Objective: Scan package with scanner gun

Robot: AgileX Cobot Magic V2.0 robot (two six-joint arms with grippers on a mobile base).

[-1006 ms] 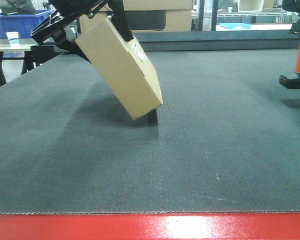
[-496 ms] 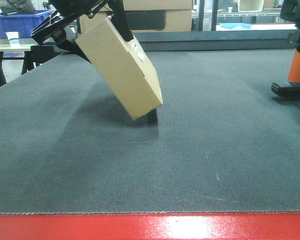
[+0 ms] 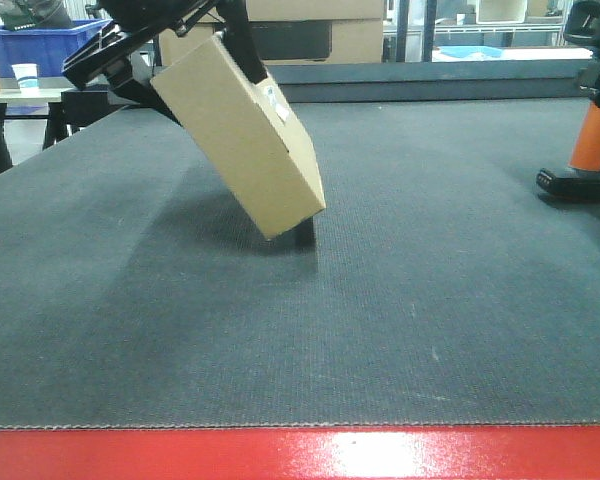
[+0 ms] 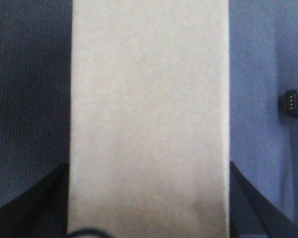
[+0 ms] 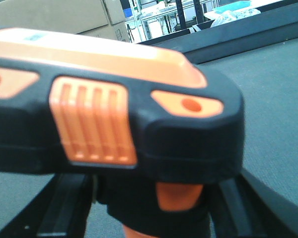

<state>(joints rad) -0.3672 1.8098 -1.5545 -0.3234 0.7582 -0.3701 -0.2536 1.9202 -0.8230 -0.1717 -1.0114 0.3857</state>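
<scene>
The package (image 3: 238, 135), a plain brown box with a small white label (image 3: 271, 99) on its upper side face, hangs tilted, its low corner close to the dark mat. My left gripper (image 3: 170, 45) is shut on its upper end; in the left wrist view the package (image 4: 149, 99) fills the middle between two dark fingers (image 4: 37, 203). At the far right stands the scanner gun (image 3: 592, 135), orange handle upright over its black base (image 3: 578, 185). My right gripper (image 5: 154, 213) is shut on the scanner gun (image 5: 114, 114) below its black and orange head. Whether the base touches the mat is unclear.
Large brown cartons (image 3: 310, 35) with a dark panel stand behind the table's raised back rim (image 3: 430, 80). A blue bin (image 3: 40, 45) and a paper cup (image 3: 25, 75) sit on a side table at the far left. A red strip (image 3: 300, 455) marks the near table edge.
The scanner gun has come leftward and a little lower at the right edge, showing more of its handle and base. The package and the left gripper have stayed put.
</scene>
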